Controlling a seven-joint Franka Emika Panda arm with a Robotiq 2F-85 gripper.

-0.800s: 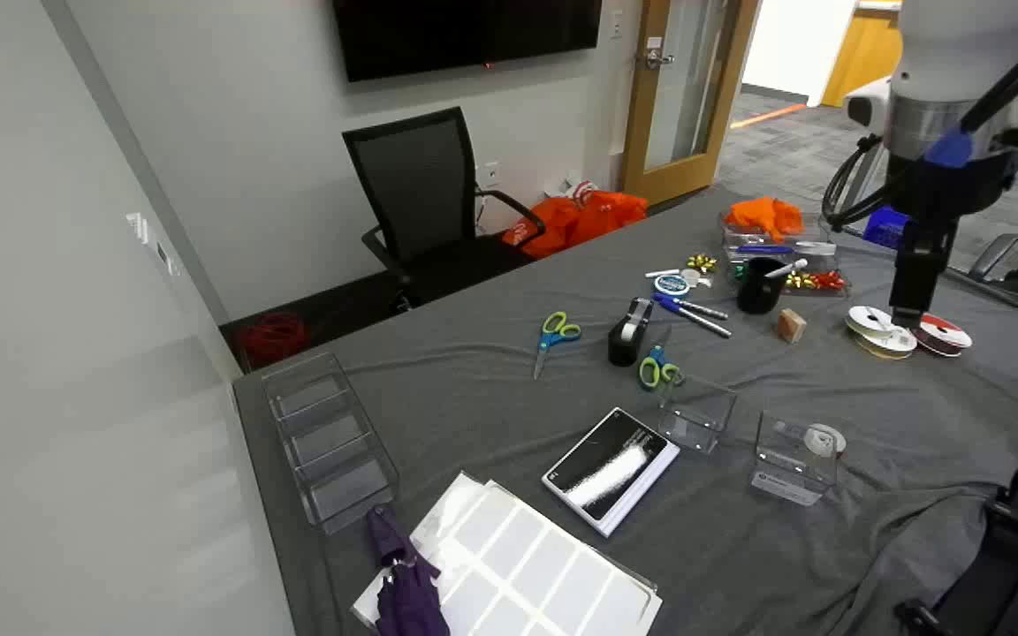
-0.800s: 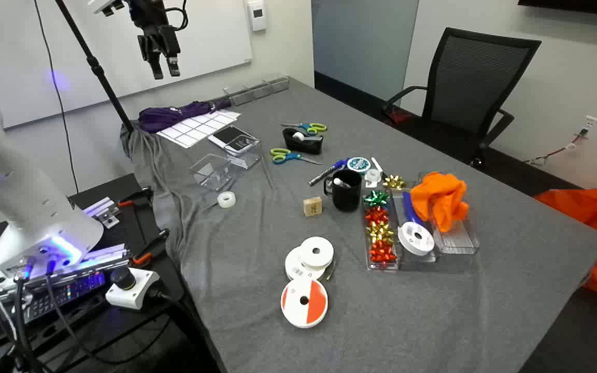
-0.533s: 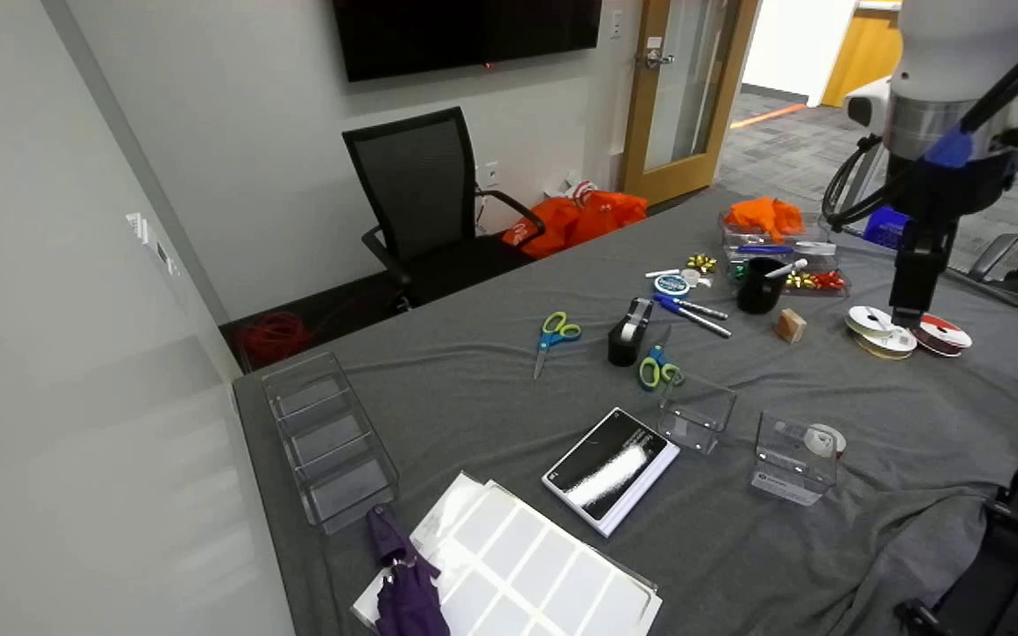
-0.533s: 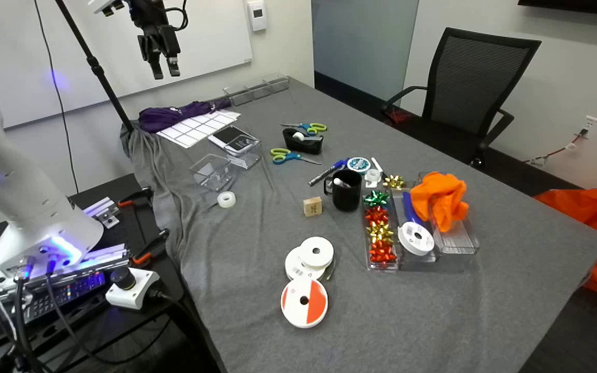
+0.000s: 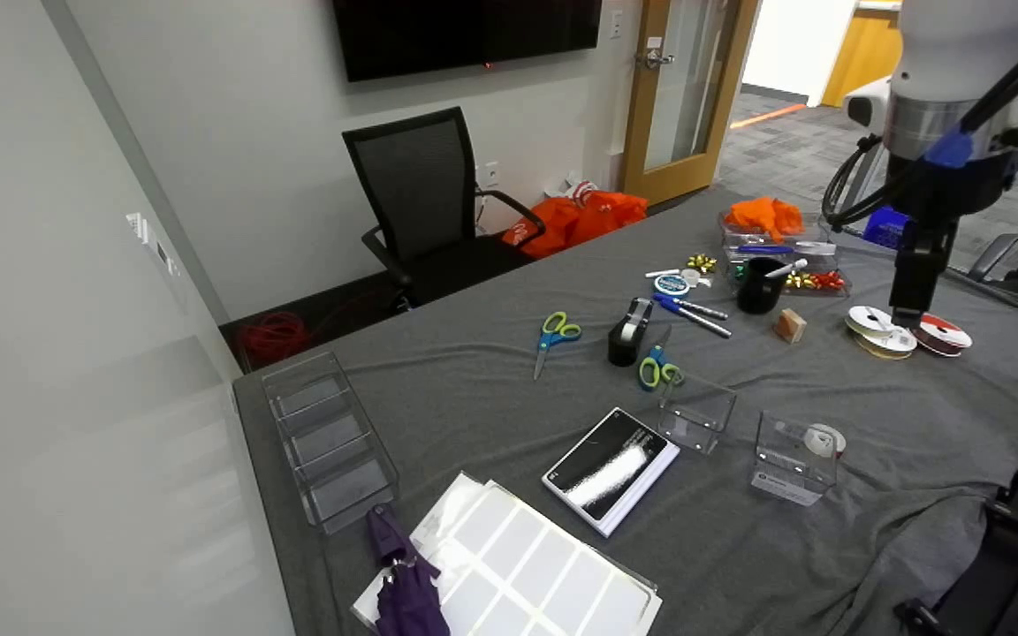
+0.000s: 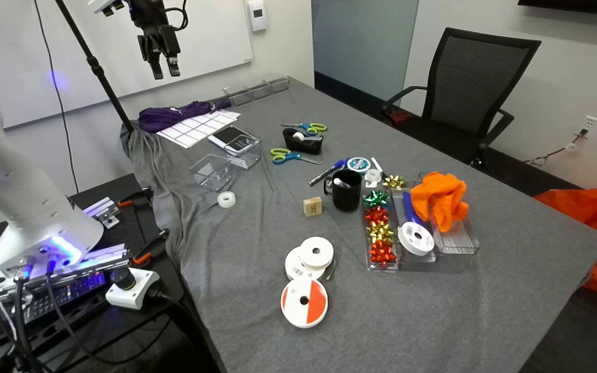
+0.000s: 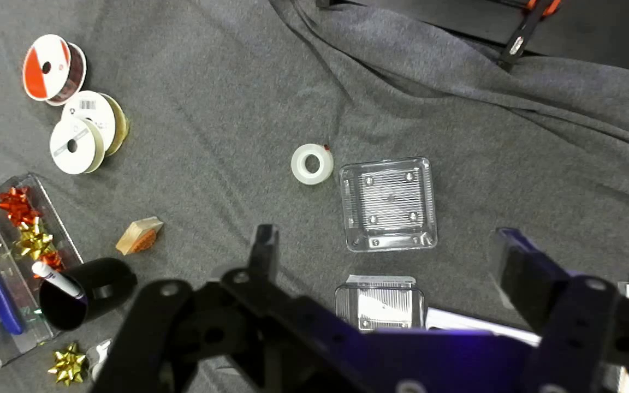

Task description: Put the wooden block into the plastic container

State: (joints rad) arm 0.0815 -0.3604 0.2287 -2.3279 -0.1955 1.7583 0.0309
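Note:
The small wooden block, pale with a reddish-brown face, lies on the grey cloth in both exterior views and at the left in the wrist view. Two small clear plastic containers, both empty, stand close together; I cannot tell which is meant. The nearer to the tape roll shows in all views; the second is beside the notebook. My gripper is open and empty, high above the containers, also in both exterior views.
A white tape roll sits beside the nearer container. A black mug stands near the block, with a bow-filled clear tray beyond. Ribbon spools, scissors, a tape dispenser and a notebook lie around.

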